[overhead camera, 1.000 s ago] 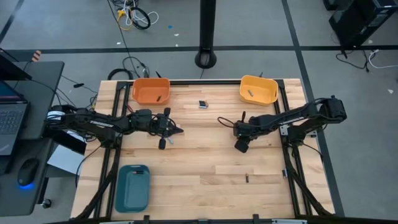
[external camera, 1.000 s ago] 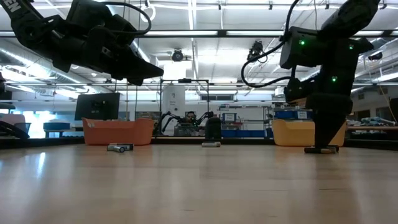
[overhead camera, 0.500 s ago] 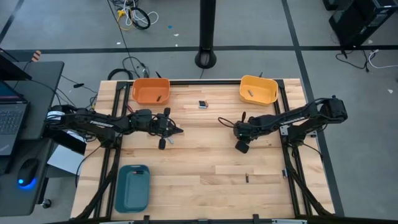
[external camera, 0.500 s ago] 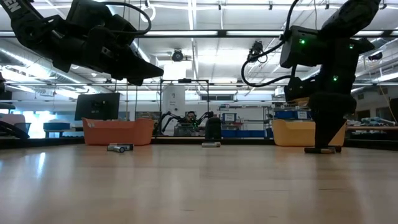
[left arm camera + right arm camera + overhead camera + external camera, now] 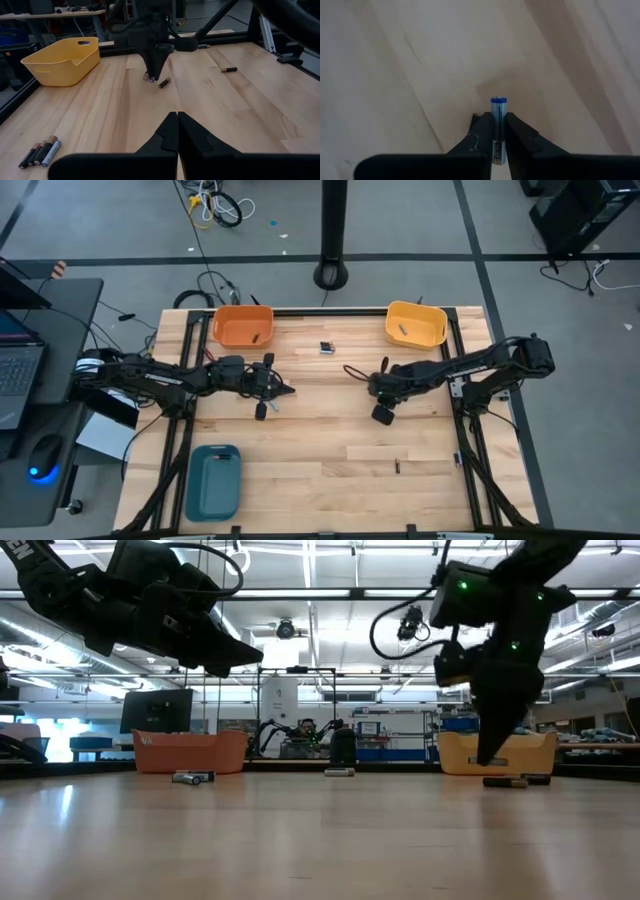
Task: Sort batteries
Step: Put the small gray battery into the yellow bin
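My left claw (image 5: 288,390) hangs pinched together, empty, over the desk (image 5: 330,470) left of centre. My right claw (image 5: 498,131) grips a blue-capped battery (image 5: 498,120), lifted right of centre. I judge this the carry step: next it goes to a bin, probably the yellow bin (image 5: 416,325) at the far right corner, released above it. Counting: three bins — orange (image 5: 243,326), yellow, teal (image 5: 213,481); four batteries (image 5: 40,152) by my left claw, two (image 5: 164,82) under the right, one (image 5: 396,467) near the front edge, one boxy one (image 5: 327,347).
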Robot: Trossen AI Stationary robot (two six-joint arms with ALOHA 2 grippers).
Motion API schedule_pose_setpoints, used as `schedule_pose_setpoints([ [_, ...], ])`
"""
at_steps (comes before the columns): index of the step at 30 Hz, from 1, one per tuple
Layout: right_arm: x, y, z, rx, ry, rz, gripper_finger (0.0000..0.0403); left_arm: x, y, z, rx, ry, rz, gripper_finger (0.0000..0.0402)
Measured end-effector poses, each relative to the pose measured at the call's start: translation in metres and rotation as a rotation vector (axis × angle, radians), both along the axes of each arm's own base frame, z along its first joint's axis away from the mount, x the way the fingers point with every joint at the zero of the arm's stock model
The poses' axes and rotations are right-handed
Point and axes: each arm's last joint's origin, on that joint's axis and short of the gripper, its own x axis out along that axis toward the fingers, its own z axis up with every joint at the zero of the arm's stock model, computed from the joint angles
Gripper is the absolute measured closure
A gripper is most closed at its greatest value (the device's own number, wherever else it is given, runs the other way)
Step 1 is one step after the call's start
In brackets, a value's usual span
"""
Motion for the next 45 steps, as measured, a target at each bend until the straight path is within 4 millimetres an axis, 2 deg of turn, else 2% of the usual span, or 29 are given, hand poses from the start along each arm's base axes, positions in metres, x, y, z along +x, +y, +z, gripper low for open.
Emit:
schedule_pose_setpoints([
  [5, 0.011, -0.004, 0.019, -0.025, -0.037, 0.058, 0.0364, 0.0, 0.0, 0.0, 0.0, 0.0, 0.0, 0.0396],
  [8, 0.012, -0.019, 0.033, -0.072, -0.034, 0.053, 0.0364, 0.0, 0.0, 0.0, 0.0, 0.001, 0.0, 0.0396],
  [13, 0.002, -0.061, 0.058, -0.153, -0.033, -0.048, 0.0364, 0.0, 0.0, 0.0, 0.0, 0.002, 0.0, 0.0396],
  [17, -0.017, -0.103, 0.074, -0.181, -0.06, -0.225, 0.0364, 0.0, 0.0, 0.0, 0.0, 0.002, 0.0, 0.0396],
  [20, -0.034, -0.133, 0.077, -0.217, -0.066, -0.377, 0.0363, 0.0, 0.0, 0.0, 0.0, 0.002, 0.0, 0.0396],
  [25, -0.052, -0.174, 0.066, -0.257, -0.032, -0.556, 0.0363, 0.0, 0.0, 0.0, 0.0, -0.001, 0.0, 0.0396],
  [32, -0.068, -0.219, 0.022, -0.187, 0.085, -0.672, 0.0363, 0.0, 0.0, 0.0, 0.0, -0.003, 0.0, 0.0396],
  [38, -0.076, -0.237, -0.01, -0.094, 0.136, -0.714, 0.0363, 0.0, 0.0, 0.0, 0.0, -0.001, 0.0, 0.0396],
  [45, -0.073, -0.24, -0.006, -0.1, 0.075, -0.707, 0.0352, 0.0, 0.0, 0.0, 0.0, 0.001, 0.0, 0.0396],
])
